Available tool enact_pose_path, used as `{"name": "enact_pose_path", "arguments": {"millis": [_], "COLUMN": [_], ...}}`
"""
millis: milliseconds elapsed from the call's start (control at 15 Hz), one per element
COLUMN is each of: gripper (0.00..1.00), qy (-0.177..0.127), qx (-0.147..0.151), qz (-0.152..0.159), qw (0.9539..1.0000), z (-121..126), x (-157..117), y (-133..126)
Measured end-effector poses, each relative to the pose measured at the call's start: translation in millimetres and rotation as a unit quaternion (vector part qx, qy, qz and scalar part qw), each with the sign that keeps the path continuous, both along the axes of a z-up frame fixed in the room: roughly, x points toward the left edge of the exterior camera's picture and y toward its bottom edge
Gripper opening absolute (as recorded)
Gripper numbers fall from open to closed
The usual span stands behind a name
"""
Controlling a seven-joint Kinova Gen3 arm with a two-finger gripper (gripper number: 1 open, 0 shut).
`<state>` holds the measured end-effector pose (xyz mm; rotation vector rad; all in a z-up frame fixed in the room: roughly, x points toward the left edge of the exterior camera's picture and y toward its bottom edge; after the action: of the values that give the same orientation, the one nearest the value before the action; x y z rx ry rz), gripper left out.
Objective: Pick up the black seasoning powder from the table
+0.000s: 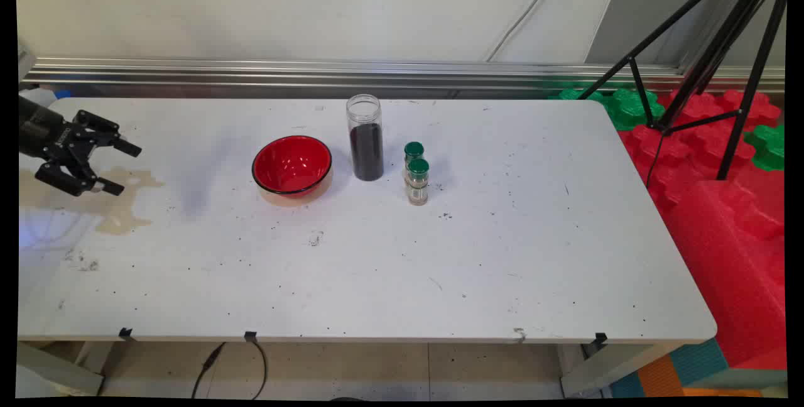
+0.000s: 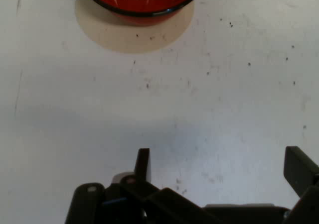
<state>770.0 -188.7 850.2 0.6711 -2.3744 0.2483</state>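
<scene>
Red bowl [image 1: 292,166] looks rigid, glossy, likely slippery; you would grip its rim. Gripper [image 1: 119,167] hangs open, empty, well apart from it.

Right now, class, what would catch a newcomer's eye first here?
A red bowl sits mid-table, with a tall clear jar of dark contents just right of it. Two green-capped bottles stand beside the jar. At the left edge, the black tool hangs open, holding nothing.

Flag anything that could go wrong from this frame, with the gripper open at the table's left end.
The tall open-topped jar of dark contents has no lid; a knock could tip and spill it. The two green-capped bottles stand close together, so touching one may topple both. The open gripper points toward the red bowl, which might slide if bumped.
</scene>
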Motion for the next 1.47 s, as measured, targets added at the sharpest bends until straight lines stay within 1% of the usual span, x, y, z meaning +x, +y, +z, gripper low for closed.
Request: {"name": "enact_pose_path", "arguments": {"millis": [333, 533, 933, 1200, 1467], "gripper": [1.00, 1.00, 1.00, 1.00, 1.00], "qy": [0.012, 0.021, 0.037, 0.047, 0.054], "qx": [-0.005, -0.009, -0.021, -0.026, -0.031], "qz": [0.005, 0.011, 0.020, 0.025, 0.020], "qw": [0.9999, 0.9997, 0.9989, 0.9982, 0.9979], "z": [7, 15, 32, 42, 49], "x": [-15, -29, -56, -74, -88], "y": [-11, -23, -53, -78, -98]}}
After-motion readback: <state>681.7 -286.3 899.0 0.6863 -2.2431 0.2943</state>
